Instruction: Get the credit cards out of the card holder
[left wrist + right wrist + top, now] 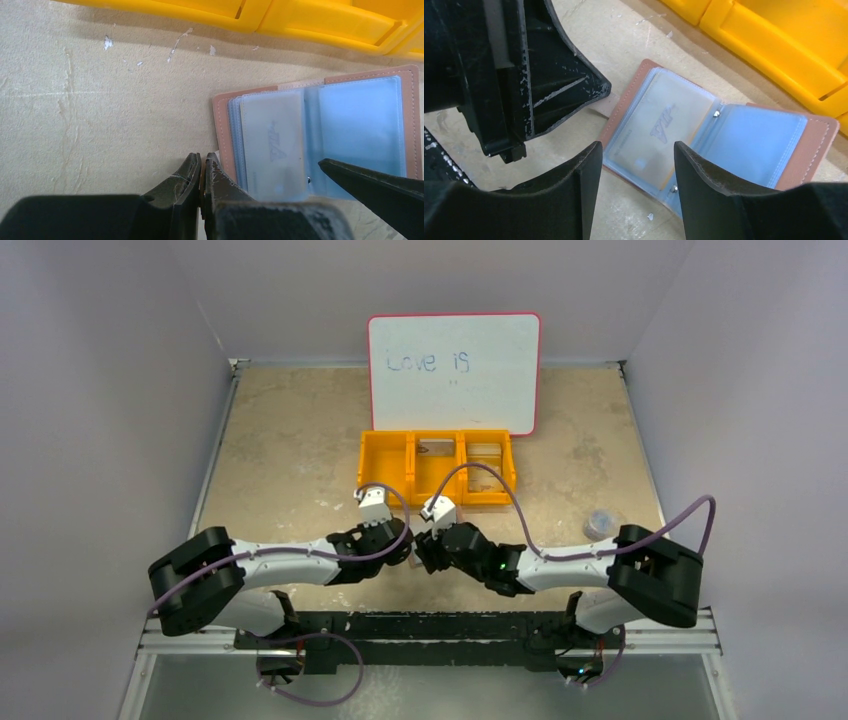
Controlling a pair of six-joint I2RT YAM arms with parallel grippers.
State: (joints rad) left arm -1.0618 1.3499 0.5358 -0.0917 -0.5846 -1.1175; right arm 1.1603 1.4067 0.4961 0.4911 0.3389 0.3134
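The left gripper (203,162) is pinched shut, its tips down at the left edge of the card holder (320,125); whether anything thin sits between them I cannot tell. The right gripper (636,155) hangs with its jaws apart, just above the holder's left page. The holder lies spread open on the table (100,115), brown cover underneath and clear bluish pockets up. A pale card (659,125) sits inside the left pocket. Just beyond is an orange tray (437,468), with a whiteboard (453,370) standing behind it.
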